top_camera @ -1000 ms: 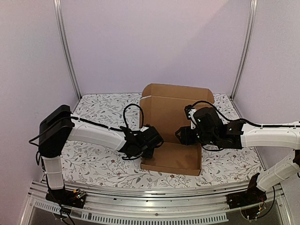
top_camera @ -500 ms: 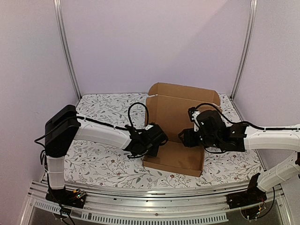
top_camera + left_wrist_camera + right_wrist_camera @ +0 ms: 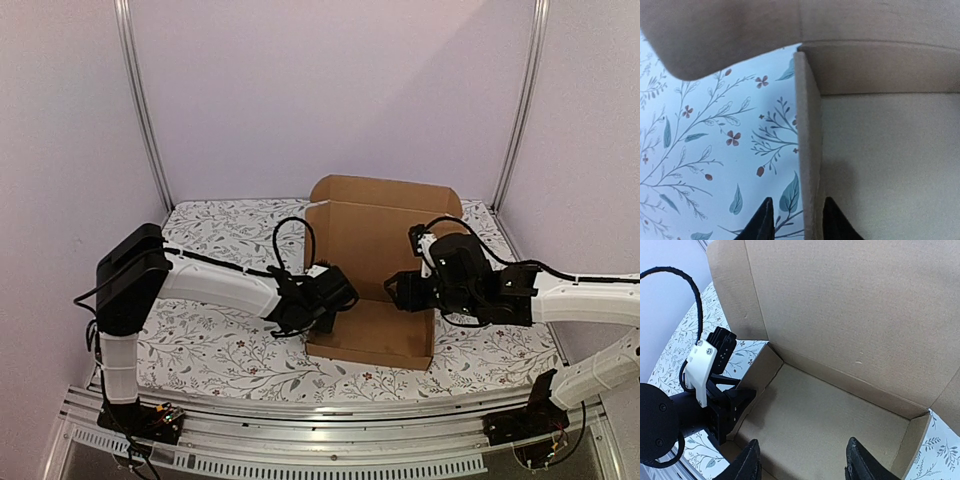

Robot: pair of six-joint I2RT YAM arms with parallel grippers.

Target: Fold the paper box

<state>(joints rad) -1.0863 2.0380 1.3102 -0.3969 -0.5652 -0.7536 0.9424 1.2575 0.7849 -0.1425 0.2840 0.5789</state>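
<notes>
Left gripper down low at the paper box, and there it was: jaws part open, one finger either side of the left side wall, straddling the cardboard edge without pinching it, placed, by my reckoning, to hold that wall upright. My right gripper hung over the box floor from the other side, jaws well apart, nothing in them, set to press or tuck. The box lay on the floral table between my arms, lid standing at the back, not yet closed.
</notes>
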